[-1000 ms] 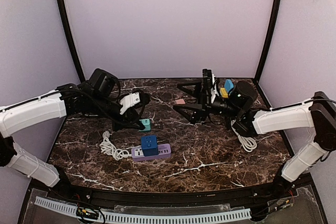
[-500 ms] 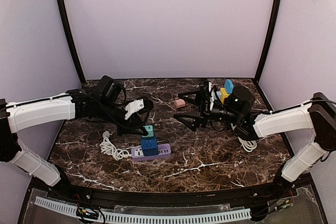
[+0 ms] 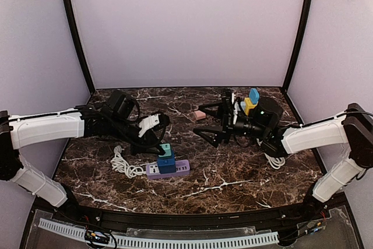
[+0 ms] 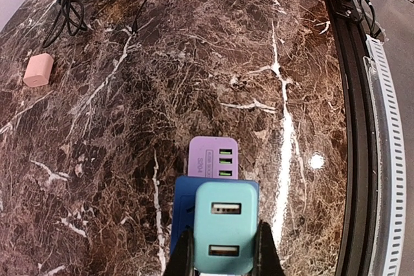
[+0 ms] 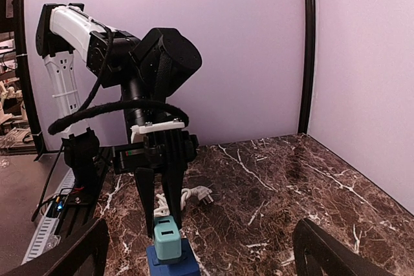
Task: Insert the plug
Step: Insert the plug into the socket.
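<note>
While the left claw (image 4: pixel 223 250) is pinching the teal plug (image 4: pixel 226 221) by its 2 sides, that plug is resting atop the blue adapter (image 4: pixel 183 208) on the purple strip (image 4: pixel 213 154), seating unclear. Well apart, the right claw (image 3: pixel 208 122) is hovering over the counter (image 3: pixel 233 173), jaws spread wide.
</note>
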Action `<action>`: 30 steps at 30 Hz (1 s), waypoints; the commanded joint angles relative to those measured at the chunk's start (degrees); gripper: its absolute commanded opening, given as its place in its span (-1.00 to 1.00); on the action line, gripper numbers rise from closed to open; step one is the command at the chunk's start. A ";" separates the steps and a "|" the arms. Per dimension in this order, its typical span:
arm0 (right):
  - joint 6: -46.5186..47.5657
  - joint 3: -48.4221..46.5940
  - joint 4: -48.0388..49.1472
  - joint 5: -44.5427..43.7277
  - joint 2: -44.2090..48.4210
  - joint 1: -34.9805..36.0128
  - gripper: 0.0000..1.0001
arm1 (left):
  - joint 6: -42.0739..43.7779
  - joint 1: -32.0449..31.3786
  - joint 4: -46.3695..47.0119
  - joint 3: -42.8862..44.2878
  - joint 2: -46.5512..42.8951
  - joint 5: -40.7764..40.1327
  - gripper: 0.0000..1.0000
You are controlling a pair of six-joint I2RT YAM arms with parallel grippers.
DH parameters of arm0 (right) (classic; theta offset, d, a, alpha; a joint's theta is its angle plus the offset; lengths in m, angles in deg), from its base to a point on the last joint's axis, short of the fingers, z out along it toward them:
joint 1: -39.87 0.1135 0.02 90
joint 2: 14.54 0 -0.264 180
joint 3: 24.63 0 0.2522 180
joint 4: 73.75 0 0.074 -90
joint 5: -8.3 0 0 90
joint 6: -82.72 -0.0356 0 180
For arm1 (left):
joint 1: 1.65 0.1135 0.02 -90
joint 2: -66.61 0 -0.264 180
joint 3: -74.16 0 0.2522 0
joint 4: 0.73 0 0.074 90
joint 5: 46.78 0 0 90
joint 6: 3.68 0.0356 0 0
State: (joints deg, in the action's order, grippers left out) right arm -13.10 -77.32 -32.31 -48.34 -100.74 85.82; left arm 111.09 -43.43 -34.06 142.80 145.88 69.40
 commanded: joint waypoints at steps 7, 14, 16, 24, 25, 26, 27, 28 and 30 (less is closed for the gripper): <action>0.60 1.14 1.22 -0.58 1.68 -0.34 0.97 | 2.99 0.48 2.42 -3.03 -1.26 -0.73 -0.99; 0.55 1.01 1.07 -0.49 1.73 -0.34 0.97 | 9.70 3.69 -5.01 -2.07 -1.48 -1.24 -0.99; 0.51 0.85 0.91 -0.49 1.58 -0.34 0.97 | 10.06 3.81 -5.36 -2.12 -1.76 -0.61 -0.99; 0.51 0.41 0.63 -0.35 1.42 -0.34 0.97 | 7.88 3.66 -0.12 -6.61 -0.96 0.32 -0.99; 0.47 0.56 0.66 -0.48 1.50 -0.29 0.97 | 7.46 3.47 0.01 -7.19 -0.74 -0.43 -0.99; 0.46 0.68 0.69 -0.63 1.59 -0.29 0.97 | 6.29 3.09 0.23 -8.28 -0.17 -1.00 -0.99; 0.41 0.76 0.68 -0.75 1.70 -0.33 0.97 | 5.74 2.92 0.26 -8.90 0.10 -2.04 -0.99; 0.35 0.93 0.63 -0.76 1.87 -0.34 0.97 | 5.05 2.67 0.25 -10.33 0.32 -2.25 -0.99; 0.19 1.41 0.56 -0.83 2.35 -0.34 0.97 | 5.20 1.80 0.30 -12.46 0.40 -2.77 -0.99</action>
State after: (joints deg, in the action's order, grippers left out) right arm -13.10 -76.82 -32.31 -48.40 -100.12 85.82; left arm 117.21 -40.24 -27.66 136.81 143.75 71.15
